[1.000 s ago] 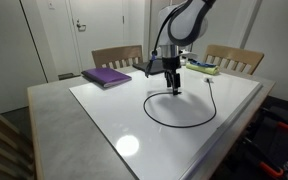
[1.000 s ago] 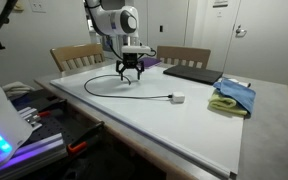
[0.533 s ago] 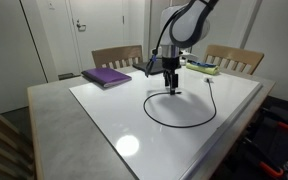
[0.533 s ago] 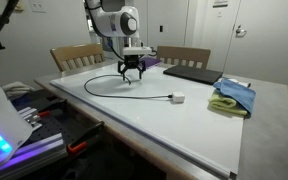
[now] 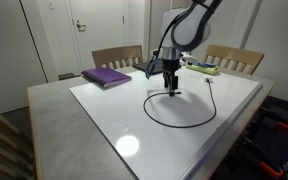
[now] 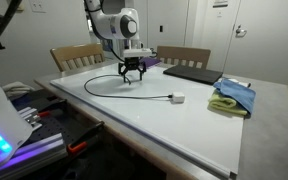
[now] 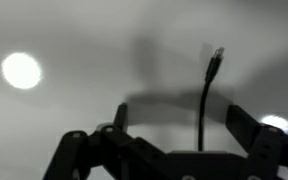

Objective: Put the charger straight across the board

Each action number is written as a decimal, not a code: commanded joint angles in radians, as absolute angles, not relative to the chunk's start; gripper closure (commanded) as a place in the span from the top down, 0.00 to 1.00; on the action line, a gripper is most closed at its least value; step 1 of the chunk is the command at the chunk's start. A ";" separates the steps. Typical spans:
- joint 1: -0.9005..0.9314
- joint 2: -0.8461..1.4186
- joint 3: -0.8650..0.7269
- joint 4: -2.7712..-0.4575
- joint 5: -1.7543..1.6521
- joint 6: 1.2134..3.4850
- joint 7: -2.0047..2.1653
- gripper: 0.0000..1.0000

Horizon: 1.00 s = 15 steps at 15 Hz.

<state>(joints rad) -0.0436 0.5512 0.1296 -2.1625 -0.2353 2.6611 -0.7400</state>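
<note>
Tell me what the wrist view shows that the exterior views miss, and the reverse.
Only the wrist view: the charger cable's free connector tip close up, with the cable running down between the fingers of the open end effector, and a bright glare spot on the board.
Only the exterior views: the cable's full loop, its white plug block, the purple book, the laptop, the blue cloth and the chairs.
Both: the glossy white board, the black cable and the end effector close above it.
</note>
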 commanded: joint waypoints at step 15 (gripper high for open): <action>-0.046 0.523 0.120 -2.204 -0.257 2.717 -0.715 0.00</action>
<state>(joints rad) -0.0432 0.5013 0.1311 -2.2130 -0.2308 2.6874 -0.7002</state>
